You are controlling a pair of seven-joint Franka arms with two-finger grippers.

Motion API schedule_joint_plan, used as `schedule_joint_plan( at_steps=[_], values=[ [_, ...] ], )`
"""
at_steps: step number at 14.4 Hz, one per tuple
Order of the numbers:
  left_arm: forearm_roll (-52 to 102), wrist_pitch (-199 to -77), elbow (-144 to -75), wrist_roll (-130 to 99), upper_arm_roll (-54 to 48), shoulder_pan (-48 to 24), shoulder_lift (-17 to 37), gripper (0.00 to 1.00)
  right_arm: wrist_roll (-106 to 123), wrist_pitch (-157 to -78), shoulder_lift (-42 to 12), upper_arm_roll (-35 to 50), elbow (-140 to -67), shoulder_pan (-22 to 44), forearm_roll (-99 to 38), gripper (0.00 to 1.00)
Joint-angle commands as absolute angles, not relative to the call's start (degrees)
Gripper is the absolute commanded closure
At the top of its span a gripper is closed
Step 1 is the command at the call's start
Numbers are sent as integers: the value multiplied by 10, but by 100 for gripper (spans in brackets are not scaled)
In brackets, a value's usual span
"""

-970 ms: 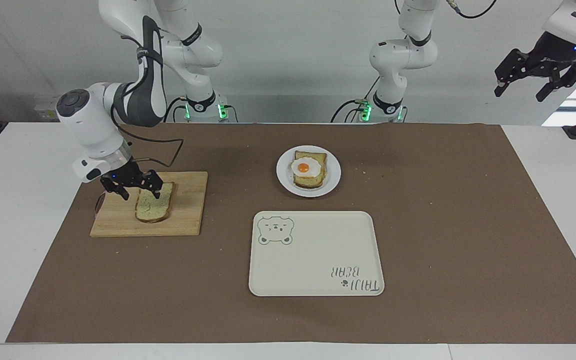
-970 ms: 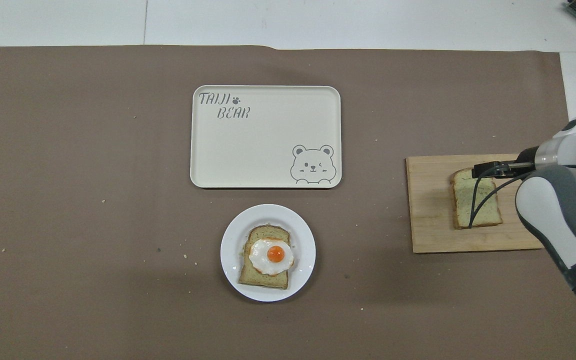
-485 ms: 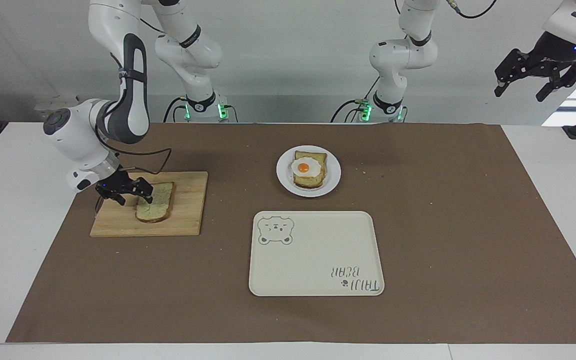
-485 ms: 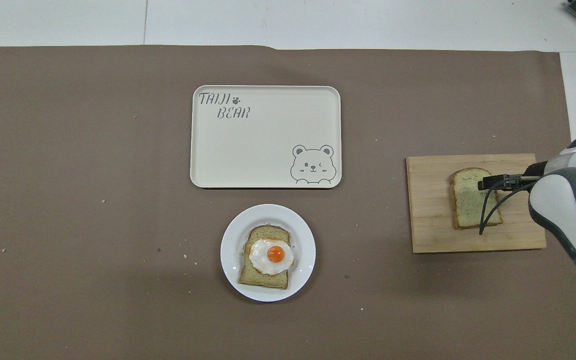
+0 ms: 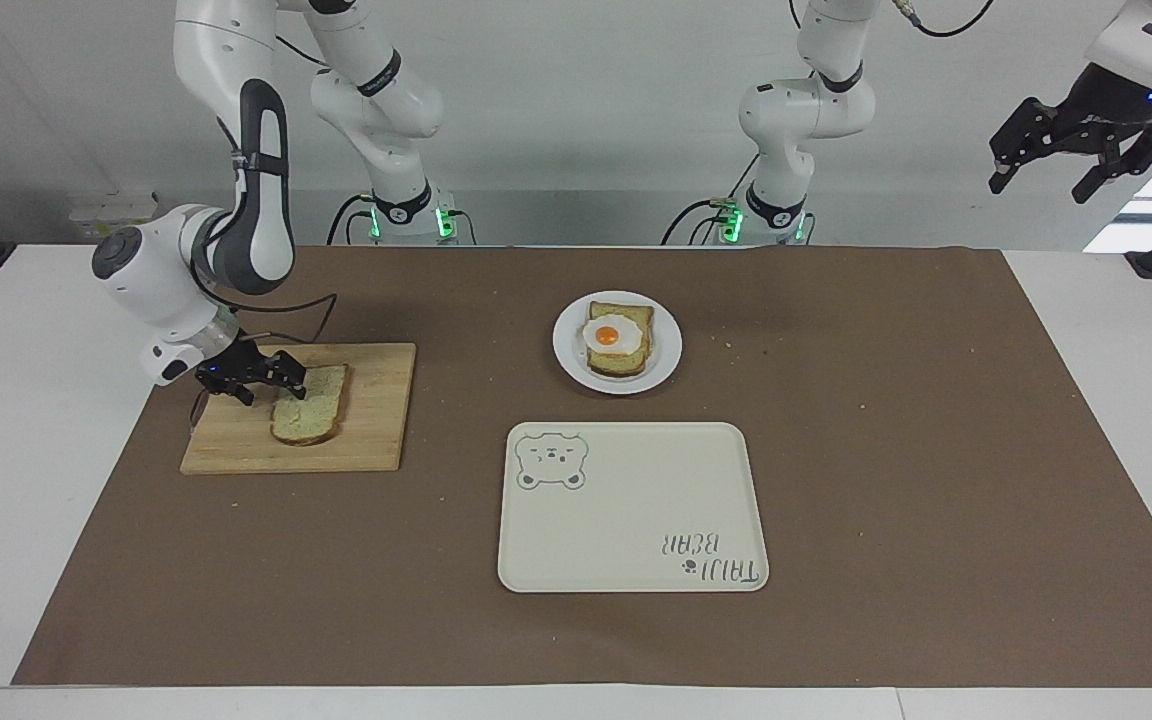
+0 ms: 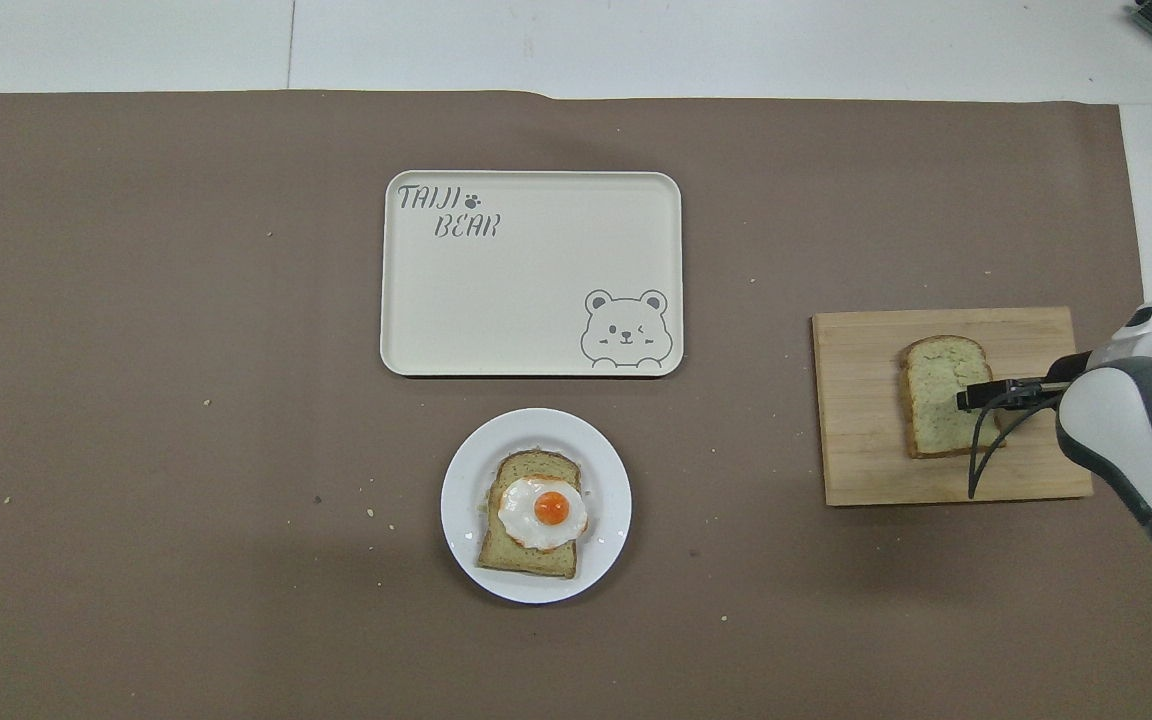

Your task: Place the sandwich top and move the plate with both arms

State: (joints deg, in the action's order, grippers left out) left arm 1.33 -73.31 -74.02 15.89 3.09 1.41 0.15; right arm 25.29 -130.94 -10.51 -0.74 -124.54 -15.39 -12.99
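The sandwich top [image 5: 311,408] lies flat on a wooden cutting board [image 5: 366,440] toward the right arm's end of the table; it also shows in the overhead view [image 6: 936,400]. My right gripper [image 5: 271,388] is open and low at the slice's edge, with its tips over the bread in the overhead view [image 6: 976,397]. The white plate [image 5: 666,350] holds a toast slice topped with a fried egg [image 5: 608,335] at mid-table; the plate also shows in the overhead view [image 6: 466,490]. My left gripper [image 5: 1081,165] waits open, raised high off the left arm's end.
A cream tray with a bear drawing [image 5: 636,510] lies just farther from the robots than the plate; it also shows in the overhead view [image 6: 536,290]. A brown mat [image 5: 936,450] covers the table, with a few crumbs on it.
My right gripper has dropped lower and slid along the slice's edge toward the robots and the right arm's end. The slice, the plate and the left arm have not moved.
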Motion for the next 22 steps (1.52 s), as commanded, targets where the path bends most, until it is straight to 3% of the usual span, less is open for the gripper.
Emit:
schedule_joint_plan(
  at_steps=[1,4,12,19,22],
  values=[
    [6,-739,-759,158,25,19,-14,0,270,-1321,-101,-4,-1256,-155,-150,42],
    [6,-738,-759,158,25,19,-13,0,258,-1319,-101,-4,-1256,-153,-150,100],
    [6,-739,-759,158,25,19,-13,0,229,-1308,-101,-4,-1222,-140,-147,100],
    [6,-739,-759,158,25,19,-14,0,222,-1100,-58,-1,-1108,-140,-141,100],
    [6,-739,-759,158,25,19,-13,0,223,-1062,-35,20,-1100,-139,-144,100]
  ],
)
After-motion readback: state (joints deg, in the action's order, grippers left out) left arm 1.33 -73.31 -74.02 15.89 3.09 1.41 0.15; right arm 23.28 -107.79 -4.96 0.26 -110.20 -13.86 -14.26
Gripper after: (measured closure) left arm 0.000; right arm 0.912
